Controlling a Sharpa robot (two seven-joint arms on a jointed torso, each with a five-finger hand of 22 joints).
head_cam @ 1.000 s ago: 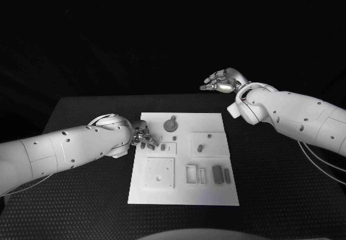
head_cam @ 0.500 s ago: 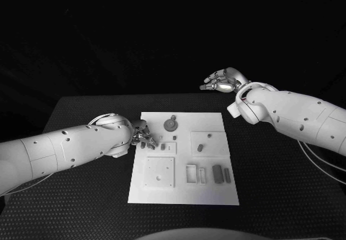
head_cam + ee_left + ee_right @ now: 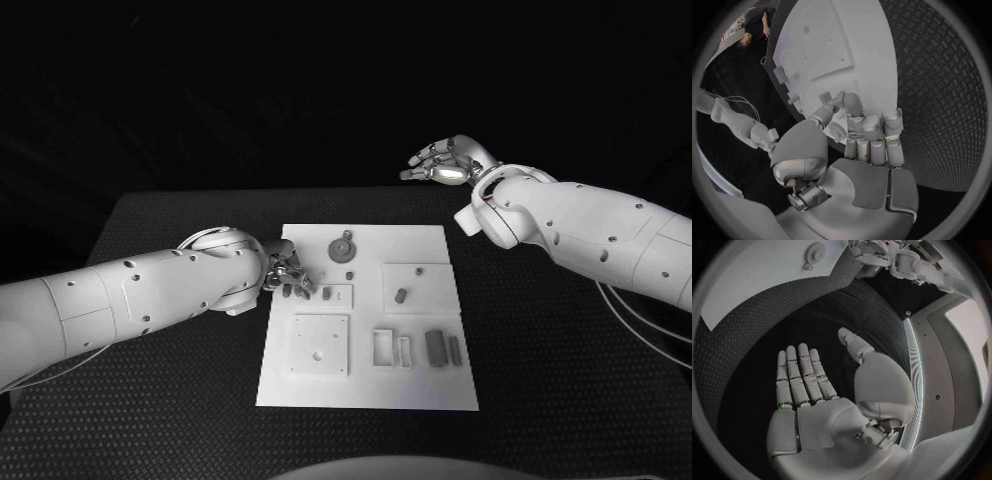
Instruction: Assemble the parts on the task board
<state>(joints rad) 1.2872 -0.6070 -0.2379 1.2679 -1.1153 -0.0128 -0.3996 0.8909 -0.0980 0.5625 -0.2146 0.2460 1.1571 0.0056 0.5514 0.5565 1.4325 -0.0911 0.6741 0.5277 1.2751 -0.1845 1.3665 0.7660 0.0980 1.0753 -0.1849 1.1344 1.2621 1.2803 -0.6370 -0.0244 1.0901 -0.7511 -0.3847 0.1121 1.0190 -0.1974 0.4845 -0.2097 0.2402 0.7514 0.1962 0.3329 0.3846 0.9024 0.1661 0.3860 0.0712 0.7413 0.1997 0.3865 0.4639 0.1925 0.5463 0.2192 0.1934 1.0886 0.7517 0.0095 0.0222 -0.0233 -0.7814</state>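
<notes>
The white task board (image 3: 368,385) lies in the middle of the black table. My left hand (image 3: 289,277) is at the board's left edge with its fingers curled in. Its thumb and a finger pinch a small grey part (image 3: 306,293) just left of a small slot (image 3: 336,293). In the left wrist view the same hand (image 3: 857,135) hovers over the board (image 3: 836,40), with the part (image 3: 826,97) at its fingertips. My right hand (image 3: 447,160) is raised beyond the table's far edge, fingers apart and holding nothing; the right wrist view shows its flat palm (image 3: 814,405).
On the board lie a round grey part (image 3: 342,248), a short peg (image 3: 400,296) on a square plate, a larger square plate (image 3: 320,345), a rectangular frame (image 3: 384,347) and two grey bars (image 3: 433,348). Black table (image 3: 173,230) surrounds the board.
The left hand's fingertips have stayed still at the board's left edge. The right arm has stayed still.
</notes>
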